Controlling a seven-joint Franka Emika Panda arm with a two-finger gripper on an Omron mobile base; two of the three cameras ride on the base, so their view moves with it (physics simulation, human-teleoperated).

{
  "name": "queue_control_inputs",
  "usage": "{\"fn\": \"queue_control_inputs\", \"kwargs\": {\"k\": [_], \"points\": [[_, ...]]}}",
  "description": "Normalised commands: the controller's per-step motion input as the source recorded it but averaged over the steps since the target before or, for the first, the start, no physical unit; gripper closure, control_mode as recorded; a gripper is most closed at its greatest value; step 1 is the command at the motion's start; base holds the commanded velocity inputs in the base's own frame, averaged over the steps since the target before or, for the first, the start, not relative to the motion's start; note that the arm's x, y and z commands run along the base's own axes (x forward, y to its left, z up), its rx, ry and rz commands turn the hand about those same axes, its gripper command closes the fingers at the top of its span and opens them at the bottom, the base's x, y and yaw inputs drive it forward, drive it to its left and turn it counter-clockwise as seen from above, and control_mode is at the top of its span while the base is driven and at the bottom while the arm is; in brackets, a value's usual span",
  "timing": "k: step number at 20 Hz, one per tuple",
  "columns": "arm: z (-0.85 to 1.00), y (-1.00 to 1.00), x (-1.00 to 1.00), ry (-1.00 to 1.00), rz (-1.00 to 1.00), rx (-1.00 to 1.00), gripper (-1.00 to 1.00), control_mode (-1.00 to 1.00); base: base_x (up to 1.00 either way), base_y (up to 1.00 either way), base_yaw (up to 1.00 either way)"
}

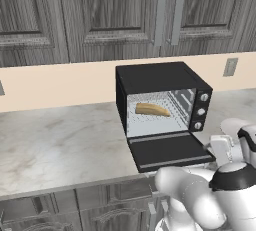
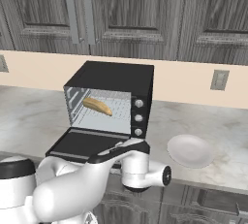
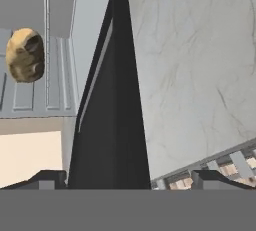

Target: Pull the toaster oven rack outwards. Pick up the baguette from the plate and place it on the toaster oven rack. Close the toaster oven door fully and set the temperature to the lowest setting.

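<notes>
The black toaster oven (image 1: 160,77) stands on the counter with its door (image 1: 167,150) dropped flat. Inside, the tan baguette (image 1: 152,109) lies on the rack (image 1: 150,122). In the hand view my gripper (image 3: 131,180) is open, its fingertips (image 3: 47,179) far apart. The door (image 3: 112,125) runs up between them, seen almost edge-on, and to its left are the rack bars (image 3: 55,75) and one end of the baguette (image 3: 25,55). My hand (image 2: 140,167) hangs at the door's right front corner. The pale plate (image 2: 190,150) sits bare to the right of the oven.
Marble counter (image 1: 60,140) stretches wide to the left of the oven. Three knobs (image 1: 201,111) run down the oven's right front. Dark wood cabinets (image 1: 125,10) hang above, and a wall outlet (image 2: 219,79) is on the backsplash. My white arm (image 2: 72,189) fills the foreground.
</notes>
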Motion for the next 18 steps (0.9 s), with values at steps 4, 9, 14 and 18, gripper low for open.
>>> {"fn": "queue_control_inputs", "kwargs": {"k": [4,9,14,18], "points": [[-0.09,0.34,-0.16,-0.01,0.00,0.00,-1.00,-1.00,0.00,0.00,0.00],[-0.38,0.34,0.17,0.00,0.00,0.00,-1.00,-1.00,0.00,0.00,0.00],[-0.30,0.37,0.00,0.00,0.00,0.00,-1.00,-1.00,0.00,0.00,0.00],[0.00,0.40,-0.02,0.00,0.00,0.00,-1.00,-1.00,0.00,0.00,0.00]]}}
